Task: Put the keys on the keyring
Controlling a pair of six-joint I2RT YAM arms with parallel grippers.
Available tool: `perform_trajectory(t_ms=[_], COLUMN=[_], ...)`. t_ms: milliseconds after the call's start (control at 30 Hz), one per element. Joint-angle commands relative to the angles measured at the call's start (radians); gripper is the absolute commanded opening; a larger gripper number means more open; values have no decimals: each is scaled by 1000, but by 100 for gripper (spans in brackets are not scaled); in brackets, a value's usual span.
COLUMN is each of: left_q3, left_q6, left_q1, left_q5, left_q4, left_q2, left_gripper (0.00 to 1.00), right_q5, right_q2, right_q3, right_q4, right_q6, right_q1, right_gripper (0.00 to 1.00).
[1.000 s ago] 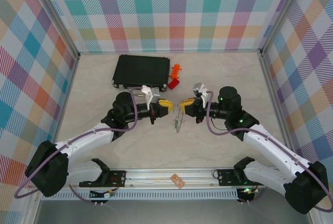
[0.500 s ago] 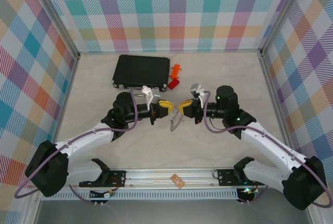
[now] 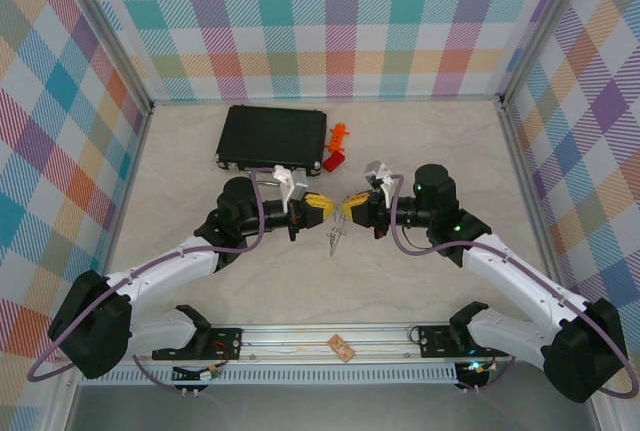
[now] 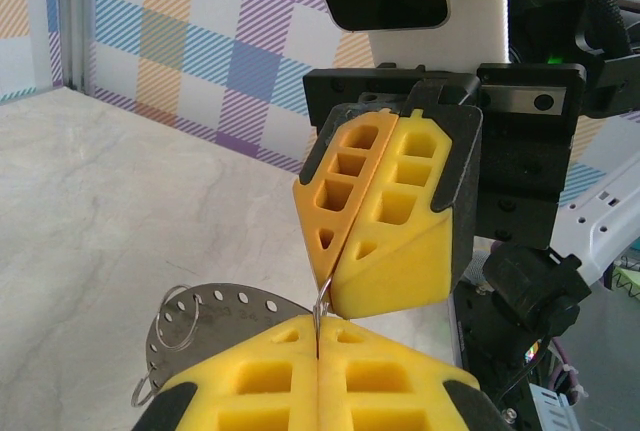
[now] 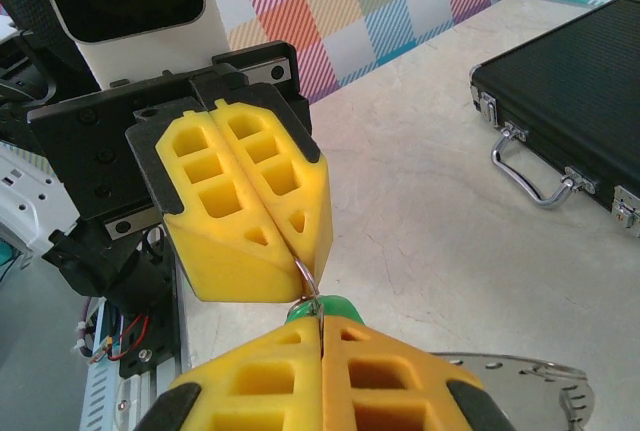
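Since a second ago the right arm has edged inward, bringing the two claws nearly tip to tip, and the metal dangling under them has swung a little toward the left arm. Up above the pale marbled worktop (image 3: 330,291), the small green-tagged key (image 5: 320,307) hangs below the tips of the right claw (image 5: 322,329), whose yellow foam fingers are fully closed on thin wire. A thin wire loop (image 5: 305,276) runs from there into the left claw (image 4: 318,323), likewise clamped tight. The large flat grey metal keyring (image 4: 200,313), pierced with small holes, sits just below and beside the fingertips; what carries it I cannot tell. Threading looks to be the step in hand. Next, the loop probably has to be worked onto the keyring without either grip slipping on such fine wire.
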Motion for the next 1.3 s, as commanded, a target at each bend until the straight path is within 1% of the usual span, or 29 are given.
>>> perform_trajectory(t_ms=[0, 233, 500, 733, 833, 1033, 1267], left_q3=[24, 28, 23, 10, 5, -9, -14], left_q6=[-10, -11, -4, 3, 7, 30, 38], left_q1=[-15, -18, -22, -22, -22, -22, -22], left_q5=[49, 72, 61, 48, 45, 17, 5], left_q4=[38, 39, 41, 54, 51, 36, 39], left_q2=[8, 11, -1, -17, -21, -44, -53], left_gripper=[0, 0, 0, 0, 0, 0, 0], right_q5=[-28, -27, -16, 35, 79, 127, 125], right_q2=[4, 16, 37, 40, 40, 39, 42], right_q3=[37, 47, 64, 74, 74, 78, 71], right_q4=[47, 37, 10, -18, -29, -47, -53], right_q6=[-3, -1, -3, 3, 10, 25, 23], right_q1=[5, 5, 6, 5, 6, 3, 3], right_gripper=[0, 0, 0, 0, 0, 0, 0])
